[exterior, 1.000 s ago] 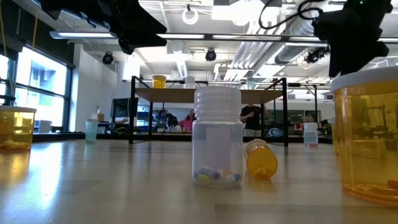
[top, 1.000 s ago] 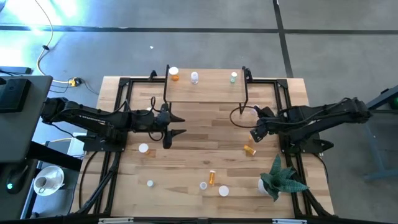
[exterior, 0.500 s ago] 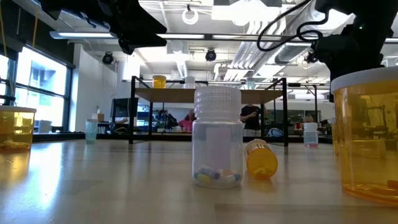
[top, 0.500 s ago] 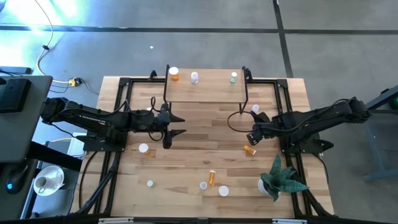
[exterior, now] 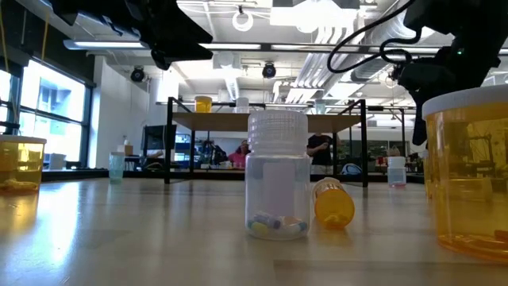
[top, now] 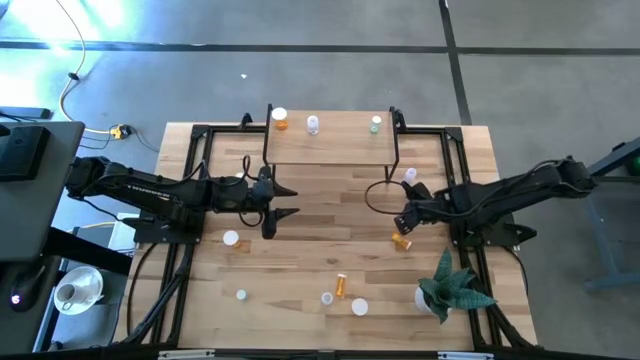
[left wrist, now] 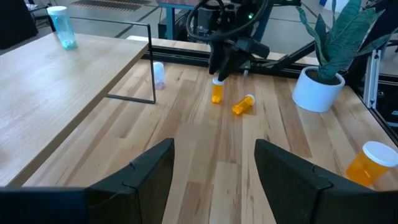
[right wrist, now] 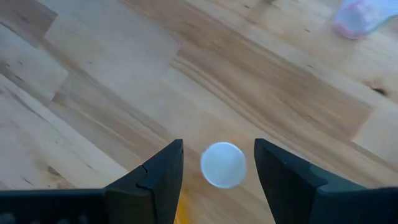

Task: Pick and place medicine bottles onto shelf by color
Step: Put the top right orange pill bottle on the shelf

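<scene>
Right tool (right wrist: 219, 163) — arm stretched inward, pointed down, fingers apart astride the white cap of an upright orange bottle (left wrist: 217, 91) on the desk (top: 330, 220), not clamped. Left tool (top: 283, 201) — fingers apart, level, holding nothing, in front of the shelf (top: 340, 140).

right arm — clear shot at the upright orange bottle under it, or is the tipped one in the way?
Probably yes. The right hand sits open straight above the upright orange bottle, its white cap between the fingers. The tipped orange bottle lies apart, off to one side.
</scene>
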Controlling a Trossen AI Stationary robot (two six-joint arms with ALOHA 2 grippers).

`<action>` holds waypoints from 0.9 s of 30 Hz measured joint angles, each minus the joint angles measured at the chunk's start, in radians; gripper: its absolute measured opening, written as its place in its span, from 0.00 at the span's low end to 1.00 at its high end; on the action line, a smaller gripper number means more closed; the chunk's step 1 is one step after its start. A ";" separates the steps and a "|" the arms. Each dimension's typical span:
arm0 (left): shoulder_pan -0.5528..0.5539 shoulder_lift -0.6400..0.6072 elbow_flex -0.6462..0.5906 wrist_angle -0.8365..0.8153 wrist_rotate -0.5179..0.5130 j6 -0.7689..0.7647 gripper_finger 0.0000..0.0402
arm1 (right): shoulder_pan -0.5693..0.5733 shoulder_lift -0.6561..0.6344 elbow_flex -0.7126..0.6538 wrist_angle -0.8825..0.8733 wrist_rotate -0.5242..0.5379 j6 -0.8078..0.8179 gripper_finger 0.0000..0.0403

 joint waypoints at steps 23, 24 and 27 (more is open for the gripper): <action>0.000 0.000 0.000 -0.004 -0.013 0.000 0.53 | 0.029 0.000 -0.058 0.038 -0.009 0.003 0.32; 0.000 0.000 0.000 -0.004 -0.013 0.000 0.53 | 0.029 0.000 -0.058 0.038 -0.004 0.003 0.29; 0.000 0.000 0.000 -0.005 -0.013 0.000 0.53 | 0.029 0.000 -0.058 0.038 -0.003 0.003 0.24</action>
